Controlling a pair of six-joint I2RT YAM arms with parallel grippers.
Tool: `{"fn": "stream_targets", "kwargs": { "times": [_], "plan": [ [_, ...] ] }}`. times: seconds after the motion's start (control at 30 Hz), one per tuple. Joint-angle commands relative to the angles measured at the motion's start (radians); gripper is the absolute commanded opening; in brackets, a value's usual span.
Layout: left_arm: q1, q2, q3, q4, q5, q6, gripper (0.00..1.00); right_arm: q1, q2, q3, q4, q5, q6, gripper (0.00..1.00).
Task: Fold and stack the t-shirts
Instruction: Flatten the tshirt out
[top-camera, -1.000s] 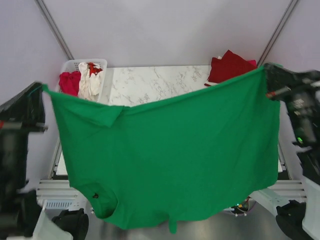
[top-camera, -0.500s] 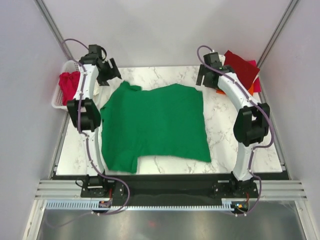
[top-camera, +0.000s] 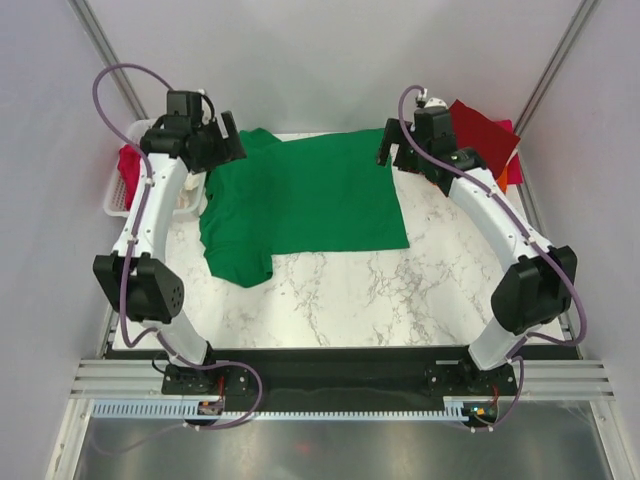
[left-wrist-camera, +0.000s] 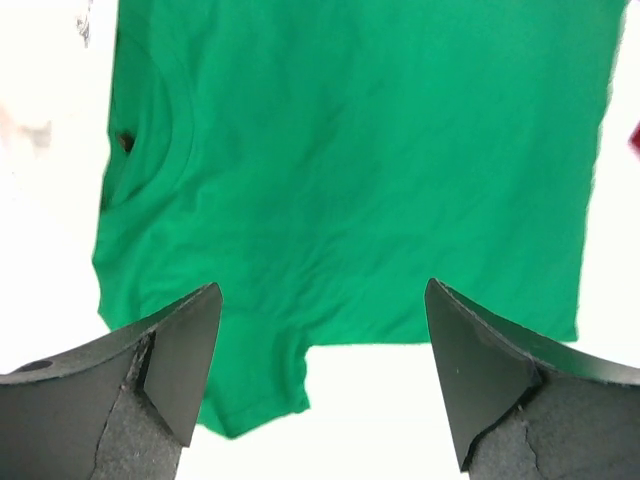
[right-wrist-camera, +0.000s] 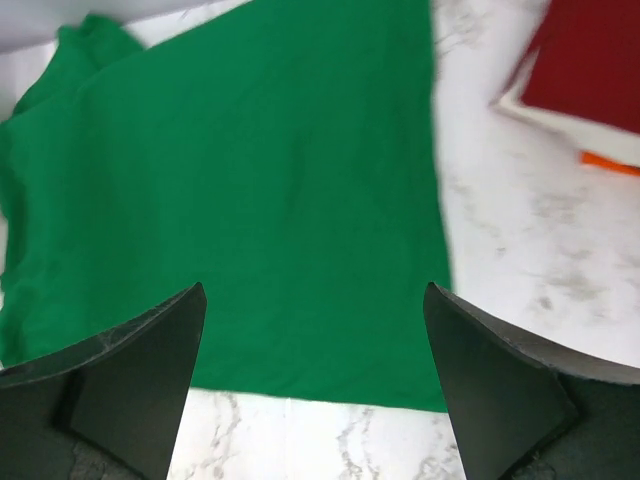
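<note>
The bright green t-shirt (top-camera: 300, 195) lies spread flat on the far half of the marble table (top-camera: 400, 290), with one sleeve pointing toward the near left. My left gripper (top-camera: 230, 140) hovers open over its far left corner, and my right gripper (top-camera: 386, 148) hovers open over its far right corner. The left wrist view shows the green t-shirt (left-wrist-camera: 340, 150) below the left gripper (left-wrist-camera: 322, 290), with nothing between the fingers. In the right wrist view the green t-shirt (right-wrist-camera: 250, 200) lies under the empty right gripper (right-wrist-camera: 315, 290). A dark red t-shirt (top-camera: 482, 130) tops a folded pile at the back right.
A white slatted basket (top-camera: 113, 200) stands on the table's far left corner and holds a magenta t-shirt (top-camera: 130, 165). In the right wrist view the dark red t-shirt (right-wrist-camera: 590, 60) lies over an orange edge (right-wrist-camera: 610, 162). Metal rails run along the table's near edge.
A second ago both grippers held the green t-shirt stretched up in the air. It has come down flat on the table, both grippers have let go and opened, and it has slid toward the back.
</note>
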Motion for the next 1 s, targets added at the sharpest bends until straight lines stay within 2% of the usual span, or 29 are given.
{"fn": "stream_targets", "kwargs": {
  "times": [0.0, 0.1, 0.2, 0.33, 0.47, 0.77, 0.97],
  "plan": [
    [-0.001, -0.039, -0.257, 0.1, -0.052, -0.029, 0.89, -0.004, 0.043, -0.151, 0.193, -0.284, 0.038, 0.98],
    [-0.006, -0.088, -0.424, 0.178, -0.052, -0.074, 0.88, -0.003, 0.105, -0.212, 0.267, -0.42, 0.056, 0.98],
    [-0.018, -0.108, -0.548, 0.241, -0.052, -0.124, 0.86, -0.018, 0.172, -0.235, 0.336, -0.471, 0.07, 0.98],
    [-0.044, -0.153, -0.689, 0.31, -0.111, -0.19, 0.85, -0.049, 0.226, -0.277, 0.342, -0.473, 0.084, 0.97],
    [-0.056, -0.177, -0.845, 0.411, -0.098, -0.252, 0.85, -0.059, 0.228, -0.385, 0.371, -0.459, 0.087, 0.97],
    [-0.09, -0.119, -0.945, 0.47, -0.128, -0.31, 0.84, -0.078, 0.214, -0.609, 0.439, -0.375, 0.111, 0.97],
    [-0.164, -0.198, -1.055, 0.481, -0.129, -0.322, 0.82, -0.128, 0.12, -0.778, 0.437, -0.33, 0.154, 0.97]
  ]
}}
